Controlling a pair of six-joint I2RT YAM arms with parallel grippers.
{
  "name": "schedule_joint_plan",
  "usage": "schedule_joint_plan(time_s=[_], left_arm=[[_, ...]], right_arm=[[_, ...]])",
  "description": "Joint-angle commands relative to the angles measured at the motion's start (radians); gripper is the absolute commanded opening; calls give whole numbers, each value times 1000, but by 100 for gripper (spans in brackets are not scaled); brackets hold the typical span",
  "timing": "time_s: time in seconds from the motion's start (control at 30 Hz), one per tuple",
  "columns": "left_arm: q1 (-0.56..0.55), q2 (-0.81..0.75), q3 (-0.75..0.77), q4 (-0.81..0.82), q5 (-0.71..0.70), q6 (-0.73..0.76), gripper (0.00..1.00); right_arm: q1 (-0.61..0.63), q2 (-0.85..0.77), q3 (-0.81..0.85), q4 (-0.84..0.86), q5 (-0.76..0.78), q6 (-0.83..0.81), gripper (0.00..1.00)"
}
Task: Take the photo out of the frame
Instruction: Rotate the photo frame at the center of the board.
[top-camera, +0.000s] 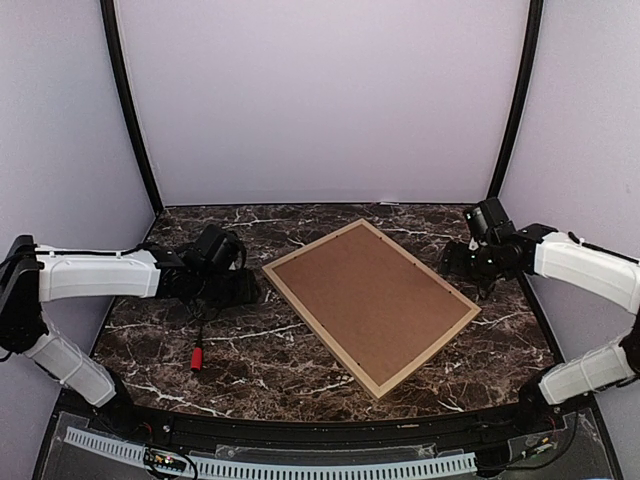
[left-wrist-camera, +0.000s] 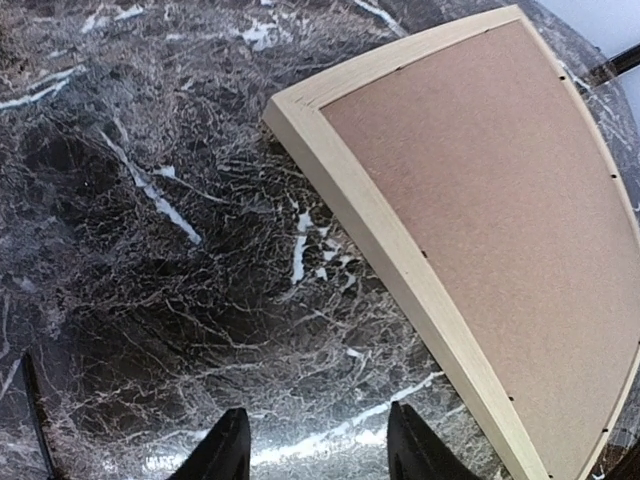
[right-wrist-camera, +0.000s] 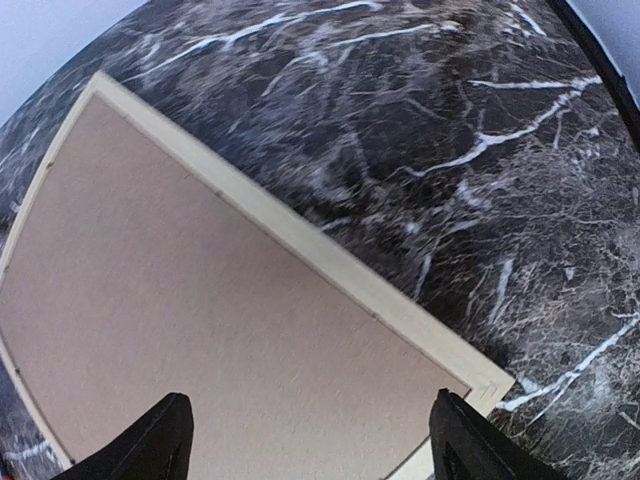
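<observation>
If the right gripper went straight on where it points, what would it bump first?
Most likely the brown backing board lying in the wooden frame. The right gripper, jaws open, points down at it near one corner. How far away it is, I can't tell.

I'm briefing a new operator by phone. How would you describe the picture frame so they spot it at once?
Start at the dark marble table; lying flat in its middle, turned at an angle, is the frame. It is a thin pale wood border around a plain brown backing board, the only large light rectangle, unlike the small red-tipped piece to its left.
</observation>
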Motion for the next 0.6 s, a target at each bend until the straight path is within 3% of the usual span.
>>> schedule_joint_plan(time_s=[0.0, 0.27, 0.57], left_arm=[[17, 108, 56, -34, 48, -11, 46], [19, 256, 100, 8, 94, -8, 38], [20, 373, 160, 49, 128, 30, 36]], right_arm=[[-130, 186, 113, 84, 18, -192, 79], [-255, 546, 330, 10, 25, -322, 48], [-251, 618, 267, 47, -182, -351, 28]])
